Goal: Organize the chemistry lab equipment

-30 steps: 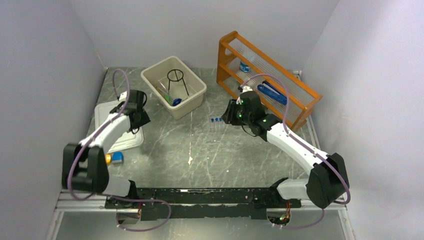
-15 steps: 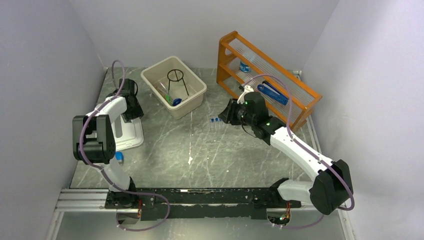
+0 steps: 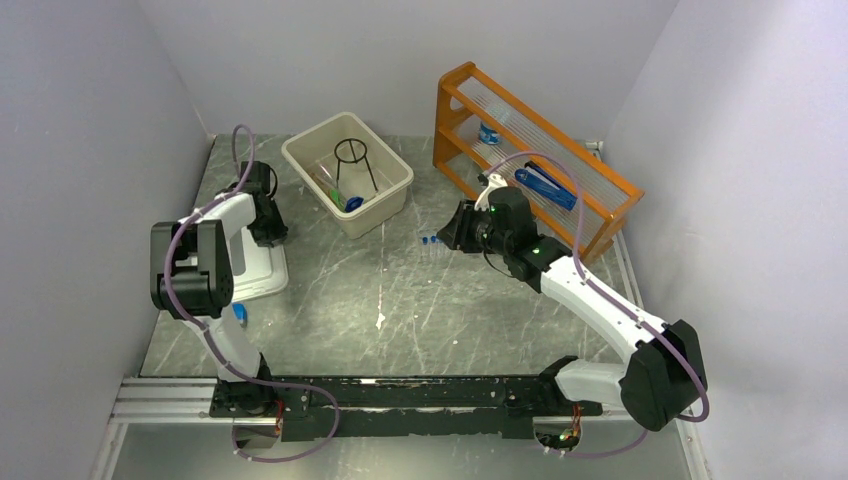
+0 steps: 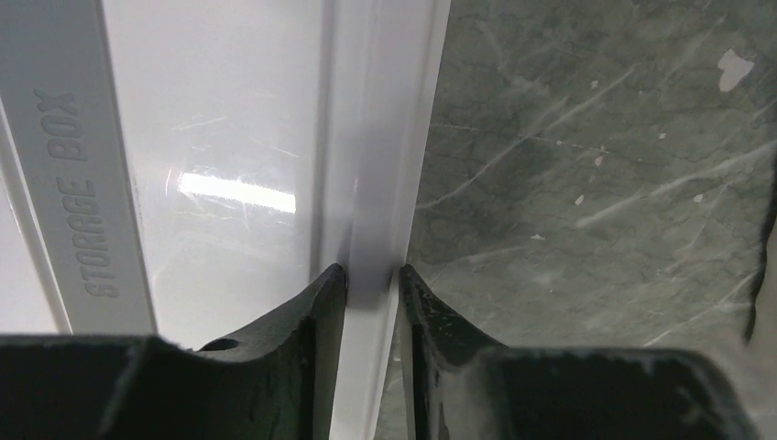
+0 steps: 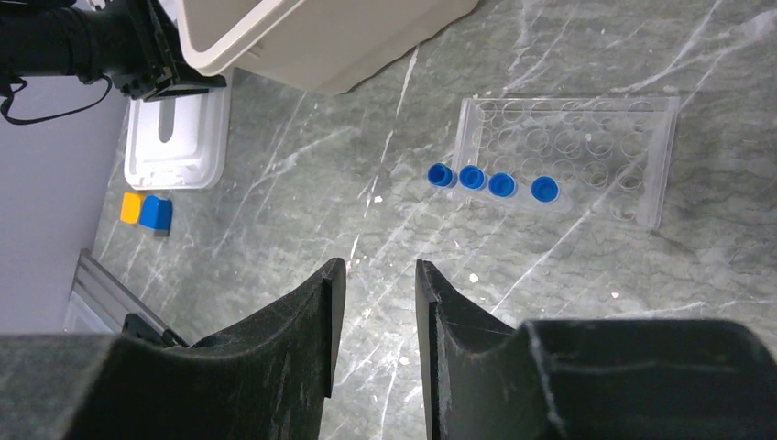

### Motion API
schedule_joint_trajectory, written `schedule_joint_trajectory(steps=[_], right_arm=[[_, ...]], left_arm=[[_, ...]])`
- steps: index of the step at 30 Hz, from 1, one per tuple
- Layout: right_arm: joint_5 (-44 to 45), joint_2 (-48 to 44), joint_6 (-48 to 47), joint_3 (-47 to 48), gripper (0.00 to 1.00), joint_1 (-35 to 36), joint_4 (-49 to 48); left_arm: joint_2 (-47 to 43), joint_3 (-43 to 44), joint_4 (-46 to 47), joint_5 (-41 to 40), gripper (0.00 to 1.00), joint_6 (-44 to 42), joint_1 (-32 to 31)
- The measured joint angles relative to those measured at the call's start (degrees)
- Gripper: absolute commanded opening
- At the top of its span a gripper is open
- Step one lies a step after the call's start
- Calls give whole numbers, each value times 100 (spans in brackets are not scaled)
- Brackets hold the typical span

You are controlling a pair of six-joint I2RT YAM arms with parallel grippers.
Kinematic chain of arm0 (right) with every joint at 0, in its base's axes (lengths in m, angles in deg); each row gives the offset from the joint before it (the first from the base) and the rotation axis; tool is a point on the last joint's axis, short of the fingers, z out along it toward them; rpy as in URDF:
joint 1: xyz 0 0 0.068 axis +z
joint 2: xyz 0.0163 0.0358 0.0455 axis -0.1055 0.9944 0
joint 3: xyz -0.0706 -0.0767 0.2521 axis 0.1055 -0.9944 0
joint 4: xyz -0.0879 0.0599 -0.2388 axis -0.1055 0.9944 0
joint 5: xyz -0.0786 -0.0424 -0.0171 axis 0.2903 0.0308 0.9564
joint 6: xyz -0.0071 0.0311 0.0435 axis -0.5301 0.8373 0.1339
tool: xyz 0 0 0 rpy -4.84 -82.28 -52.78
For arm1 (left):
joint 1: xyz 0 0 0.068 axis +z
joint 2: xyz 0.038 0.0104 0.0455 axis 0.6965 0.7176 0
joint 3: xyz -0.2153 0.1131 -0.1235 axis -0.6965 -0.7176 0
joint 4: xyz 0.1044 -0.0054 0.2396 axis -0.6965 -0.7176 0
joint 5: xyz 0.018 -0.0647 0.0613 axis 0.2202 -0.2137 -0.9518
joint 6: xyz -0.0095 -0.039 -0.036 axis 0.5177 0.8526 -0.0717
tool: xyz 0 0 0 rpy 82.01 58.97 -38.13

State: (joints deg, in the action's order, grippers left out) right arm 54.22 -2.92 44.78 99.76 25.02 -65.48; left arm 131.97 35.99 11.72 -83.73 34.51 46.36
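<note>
A clear tube rack point(image 5: 586, 156) lies on the table holding several blue-capped test tubes point(image 5: 486, 181). My right gripper point(image 5: 374, 266) hovers open just in front of it with nothing between its fingers; it shows from above point(image 3: 452, 232) beside the rack point(image 3: 432, 242). A black wire ring stand point(image 3: 352, 155) and a few small tools sit in the beige bin point(image 3: 347, 170). My left gripper point(image 4: 373, 275) is shut on the raised right rim point(image 4: 380, 137) of a white storage-box lid point(image 4: 229, 137), one finger on each side. From above, that gripper point(image 3: 262, 232) sits at the lid's far right edge.
The orange wooden shelf rack point(image 3: 530, 160) stands at the back right with blue items on its shelves. An orange and a blue block point(image 5: 147, 211) lie just in front of the lid point(image 3: 255, 270), close to the left wall.
My left arm has lowered its elbow and moved the gripper to the lid's far right edge, where the jaws have closed on the rim. The right arm has barely shifted.
</note>
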Motion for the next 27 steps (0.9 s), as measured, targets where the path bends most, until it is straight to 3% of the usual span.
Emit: schedule_joint_trajectory(steps=[2,6,8,16,27], right_arm=[[-13,0,9,0,37,0,-15],[-26,0,26,0,37,0,-15],[-46,2,37,0,37,0,-15],[-214,92,96,2,38,0,-9],[-393,358,319,131,45,299,-63]], left_arm=[[39,7,13,-2,31,4,0],[96,87,-39,2,11,15,-2],[83,101,-4,37,5,33,0],[-306,-262,114,433,5,76,4],[-1768,-785,107,1298,5,208,0]])
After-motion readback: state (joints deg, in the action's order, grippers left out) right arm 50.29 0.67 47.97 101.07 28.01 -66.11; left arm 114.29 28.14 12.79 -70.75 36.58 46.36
